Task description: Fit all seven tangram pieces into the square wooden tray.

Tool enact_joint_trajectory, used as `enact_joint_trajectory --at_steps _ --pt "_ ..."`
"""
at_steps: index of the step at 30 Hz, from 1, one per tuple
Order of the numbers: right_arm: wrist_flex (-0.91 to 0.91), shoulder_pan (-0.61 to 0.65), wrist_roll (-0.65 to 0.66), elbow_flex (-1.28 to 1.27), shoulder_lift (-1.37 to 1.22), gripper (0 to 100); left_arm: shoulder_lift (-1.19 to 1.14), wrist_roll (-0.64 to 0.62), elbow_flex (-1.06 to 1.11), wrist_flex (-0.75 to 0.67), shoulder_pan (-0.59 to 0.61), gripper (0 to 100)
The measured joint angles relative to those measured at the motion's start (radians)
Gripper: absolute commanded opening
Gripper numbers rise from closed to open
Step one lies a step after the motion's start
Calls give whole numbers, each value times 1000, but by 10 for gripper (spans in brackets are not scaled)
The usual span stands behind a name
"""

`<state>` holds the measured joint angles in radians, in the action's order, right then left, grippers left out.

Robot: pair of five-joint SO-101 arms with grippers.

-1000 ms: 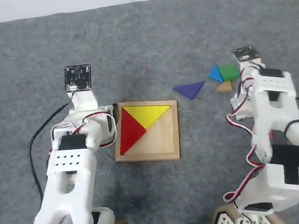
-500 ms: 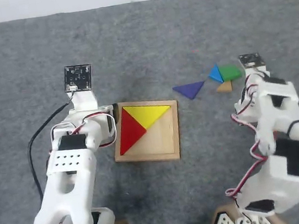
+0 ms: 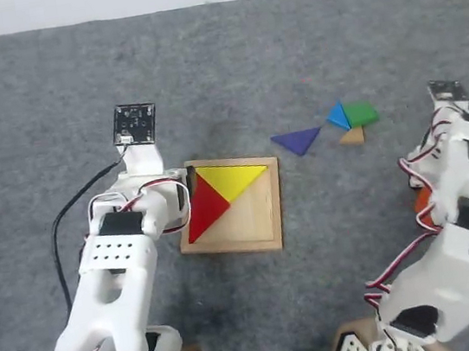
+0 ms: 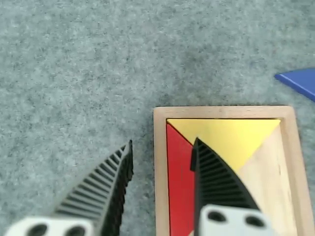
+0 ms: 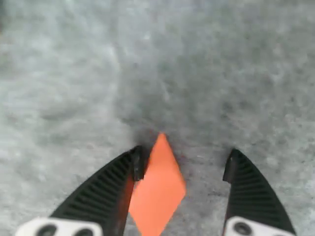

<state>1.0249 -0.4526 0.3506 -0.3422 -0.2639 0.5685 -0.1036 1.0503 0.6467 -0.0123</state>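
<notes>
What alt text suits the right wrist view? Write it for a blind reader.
An orange diamond piece lies flat on grey carpet inside the open right gripper, close against one finger and clear of the other.

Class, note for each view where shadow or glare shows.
High view: even light, no glare on the wooden tray. Left wrist view: yellow triangle evenly lit, no glare. Right wrist view: dark shadow on the mat around the orange piece.
</notes>
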Motion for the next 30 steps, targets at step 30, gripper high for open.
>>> enact_joint_trajectory --at_steps 30 --pt "-94 107 -218 -431 373 270 0 0 0 0 2 187"
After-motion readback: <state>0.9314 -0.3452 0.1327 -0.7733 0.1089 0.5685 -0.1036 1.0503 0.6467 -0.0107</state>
